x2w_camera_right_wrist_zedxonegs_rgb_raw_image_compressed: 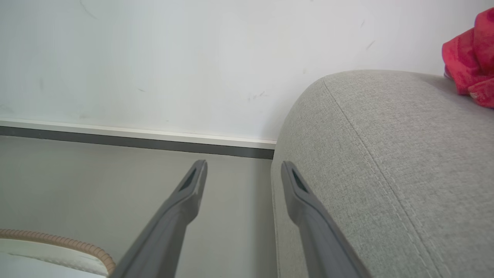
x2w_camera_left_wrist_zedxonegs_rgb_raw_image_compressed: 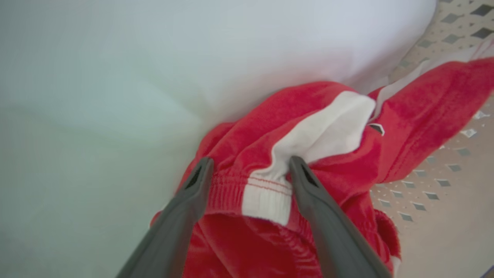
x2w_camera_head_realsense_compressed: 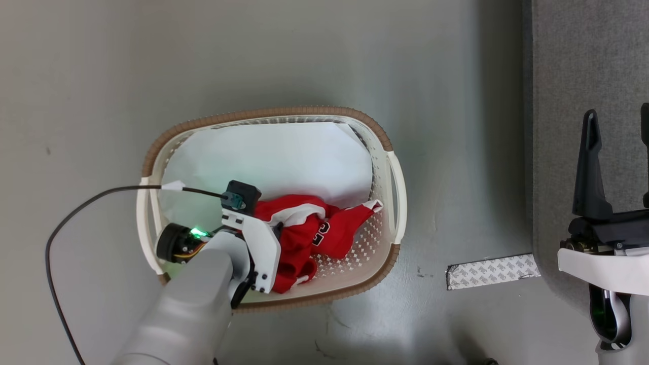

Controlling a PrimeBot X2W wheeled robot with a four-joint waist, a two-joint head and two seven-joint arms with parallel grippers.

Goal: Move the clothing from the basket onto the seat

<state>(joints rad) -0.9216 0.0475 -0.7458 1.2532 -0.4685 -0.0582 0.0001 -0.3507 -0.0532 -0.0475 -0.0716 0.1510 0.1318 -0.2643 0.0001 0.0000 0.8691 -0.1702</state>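
The clothing [x2w_camera_head_realsense_compressed: 309, 233], red with white stripes and a black-and-white print, lies crumpled at the near right of the basket [x2w_camera_head_realsense_compressed: 385, 147]. This cream basket has a brown rim and stands on the floor. My left arm reaches down into it. In the left wrist view my left gripper [x2w_camera_left_wrist_zedxonegs_rgb_raw_image_compressed: 251, 160] is open, one finger on each side of the clothing's [x2w_camera_left_wrist_zedxonegs_rgb_raw_image_compressed: 332, 170] ribbed red-and-white waistband. My right gripper [x2w_camera_head_realsense_compressed: 618, 162] is open and holds nothing, hovering at the left edge of the light-grey seat [x2w_camera_head_realsense_compressed: 573, 61]. The right wrist view shows that gripper [x2w_camera_right_wrist_zedxonegs_rgb_raw_image_compressed: 243, 164] beside the seat's [x2w_camera_right_wrist_zedxonegs_rgb_raw_image_compressed: 386, 154] rounded corner.
A flat white sheet [x2w_camera_head_realsense_compressed: 274, 157] lines the basket under the clothing. A strip of printed tape [x2w_camera_head_realsense_compressed: 489, 270] lies on the grey floor by the seat. A black cable [x2w_camera_head_realsense_compressed: 76, 213] loops at the left. Red fabric [x2w_camera_right_wrist_zedxonegs_rgb_raw_image_compressed: 471, 58] rests on the seat's far side, near a white wall.
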